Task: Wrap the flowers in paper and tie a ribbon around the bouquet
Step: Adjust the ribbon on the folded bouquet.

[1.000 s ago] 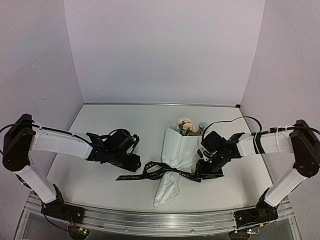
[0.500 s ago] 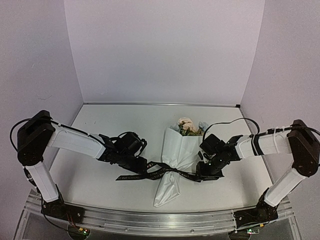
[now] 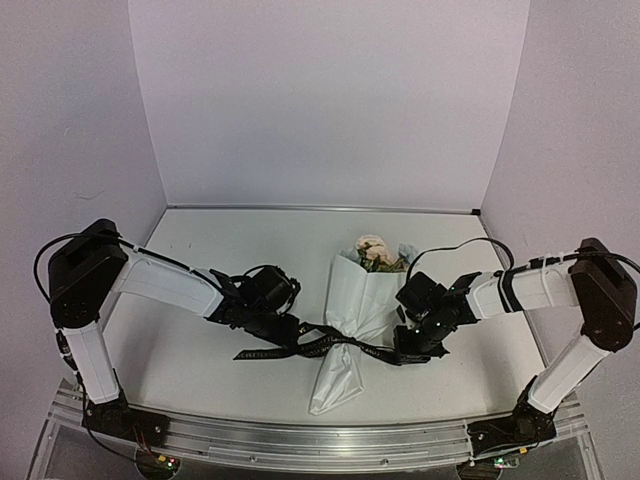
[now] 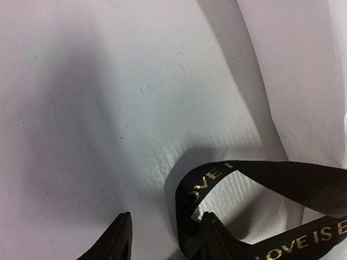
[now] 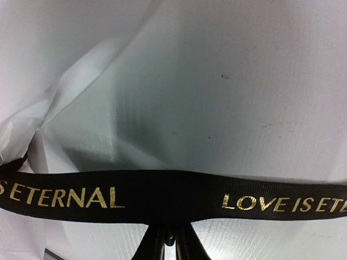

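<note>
Pincer positions, compared with the view one second earlier: the left pincer [image 3: 283,328] has travelled inward across the counter [image 3: 200,250]. It started close to the ribbon [image 3: 262,352] and is now at the loop on the ribbon's left side. The right pincer [image 3: 402,350] has barely shifted and stays on the ribbon's right-hand run, just beside the bouquet [image 3: 352,310]. The bouquet and the ribbon's left tail lie where they lay before.

Left pincer [image 4: 162,244]: partly open, medium gap. In the wrist view its two fingers [image 4: 120,241] stand apart at the bottom edge. The bend of a ribbon [image 4: 293,181] loop drops into the gap and lies against the finger on the right of that picture. Nothing is clamped.

Right pincer [image 5: 167,244]: narrow, with the fingertips almost together. The ribbon [image 5: 162,197] (gold lettering, "LOVE IS ETERNAL") runs straight across the wrist view. The tips meet on its lower edge and grip it.

Bouquet location: centre-right of the counter, lying flat between the two arms. The flowers [image 3: 375,250] point toward the back wall, and the pointed end of the paper [image 3: 335,385] points toward the arm bases. The ribbon crosses the paper at its narrowed waist, where it bunches, and one run leads out to each pincer.
</note>
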You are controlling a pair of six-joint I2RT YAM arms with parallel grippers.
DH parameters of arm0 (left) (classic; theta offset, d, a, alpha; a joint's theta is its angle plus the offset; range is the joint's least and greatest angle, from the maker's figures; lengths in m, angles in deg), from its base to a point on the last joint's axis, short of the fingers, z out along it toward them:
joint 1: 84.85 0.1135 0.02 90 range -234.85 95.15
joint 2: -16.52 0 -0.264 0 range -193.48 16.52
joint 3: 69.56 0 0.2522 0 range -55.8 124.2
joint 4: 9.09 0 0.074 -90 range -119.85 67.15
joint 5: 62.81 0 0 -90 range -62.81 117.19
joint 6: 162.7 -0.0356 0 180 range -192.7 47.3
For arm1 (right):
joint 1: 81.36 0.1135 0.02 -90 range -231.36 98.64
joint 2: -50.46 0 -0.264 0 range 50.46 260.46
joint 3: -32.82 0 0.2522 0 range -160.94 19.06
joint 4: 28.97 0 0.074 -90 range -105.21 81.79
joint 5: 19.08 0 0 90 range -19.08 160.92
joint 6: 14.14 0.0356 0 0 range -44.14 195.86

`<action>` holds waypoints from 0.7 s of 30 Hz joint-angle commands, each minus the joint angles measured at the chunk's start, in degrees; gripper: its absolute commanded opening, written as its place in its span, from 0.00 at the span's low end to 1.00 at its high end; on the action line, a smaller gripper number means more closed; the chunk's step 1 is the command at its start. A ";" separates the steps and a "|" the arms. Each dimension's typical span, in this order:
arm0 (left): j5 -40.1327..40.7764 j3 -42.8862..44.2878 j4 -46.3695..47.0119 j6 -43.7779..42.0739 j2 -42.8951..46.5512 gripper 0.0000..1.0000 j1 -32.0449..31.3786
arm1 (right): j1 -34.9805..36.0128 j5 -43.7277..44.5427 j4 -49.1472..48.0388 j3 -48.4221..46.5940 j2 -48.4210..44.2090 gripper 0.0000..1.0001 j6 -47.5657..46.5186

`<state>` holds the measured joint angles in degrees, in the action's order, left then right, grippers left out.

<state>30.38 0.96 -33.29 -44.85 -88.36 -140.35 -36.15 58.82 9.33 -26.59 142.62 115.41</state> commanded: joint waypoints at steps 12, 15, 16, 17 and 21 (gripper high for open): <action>10.98 0.85 0.56 4.54 1.44 0.00 -0.67 | 0.37 4.88 12.31 -4.38 -4.40 0.00 -1.00; 13.63 -0.11 -0.34 6.03 2.93 0.00 -0.66 | 0.40 5.85 15.33 -5.18 -5.62 0.00 -1.41; 14.26 -0.45 -0.58 6.38 3.21 0.00 -0.65 | 0.40 5.99 16.00 -5.41 -5.88 0.00 -1.60; 14.75 -0.75 -0.78 6.66 3.37 0.00 -0.58 | 0.37 6.30 16.57 -5.61 -6.12 0.00 -1.73; 16.49 -2.80 -0.64 9.13 4.74 0.00 -0.28 | 0.40 7.91 19.13 -5.82 -6.73 0.00 -2.44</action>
<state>42.12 0.27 -33.29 -39.04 -87.03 -140.97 -36.04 62.85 22.73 -30.92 137.59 114.27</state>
